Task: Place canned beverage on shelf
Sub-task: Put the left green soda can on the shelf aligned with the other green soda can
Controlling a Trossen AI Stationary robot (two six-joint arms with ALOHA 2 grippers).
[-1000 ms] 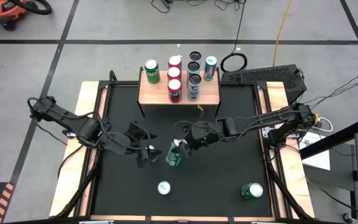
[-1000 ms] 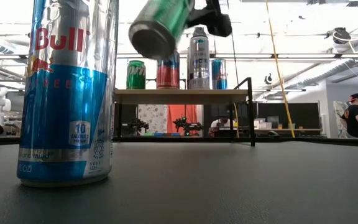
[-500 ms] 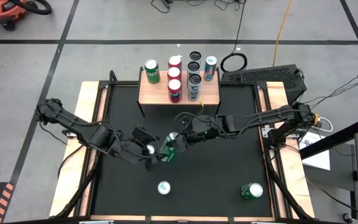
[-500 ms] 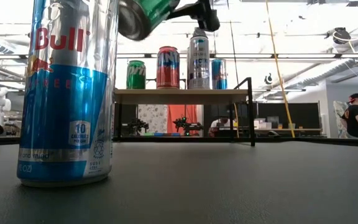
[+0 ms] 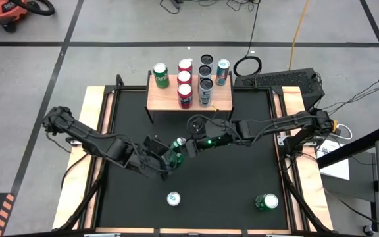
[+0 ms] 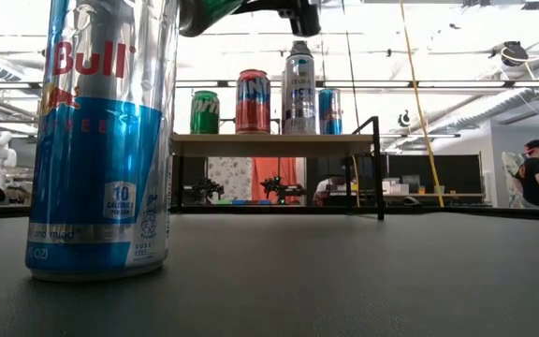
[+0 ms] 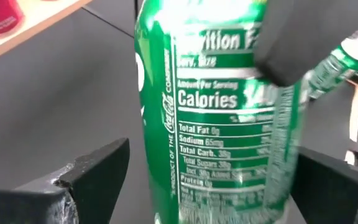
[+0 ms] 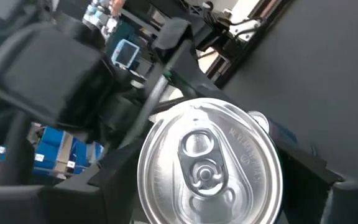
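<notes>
A green can (image 5: 178, 147) hangs tilted above the middle of the black table, with my right gripper (image 5: 188, 146) shut on it; the low view shows the green can (image 6: 211, 13) at the top edge. My left gripper (image 5: 169, 157) is open, and its two fingers (image 7: 98, 171) stand on either side of the can's lower body (image 7: 222, 143) without touching it. The shelf (image 5: 164, 99) stands at the table's far edge with several cans upright on its board. My right gripper pinches the green can between its two fingers at the can's top end, on the side wall just below the rim (image 8: 146, 180). The fingers reach in from the table's right, nearly level, and lie along the can. The can is lifted clear and tilted, its lid (image 8: 210, 165) facing the wrist.
A blue and silver can (image 5: 174, 198) stands upright near the table's front edge and looms close in the low view (image 6: 101, 140). Another green can (image 5: 266, 202) stands at the front right. Bare black table lies between these and the shelf.
My left gripper has gone toward the table's right and down, up to the green can, so its fingers now flank it. My right gripper has tipped up and carried the can higher and a little toward the far edge.
</notes>
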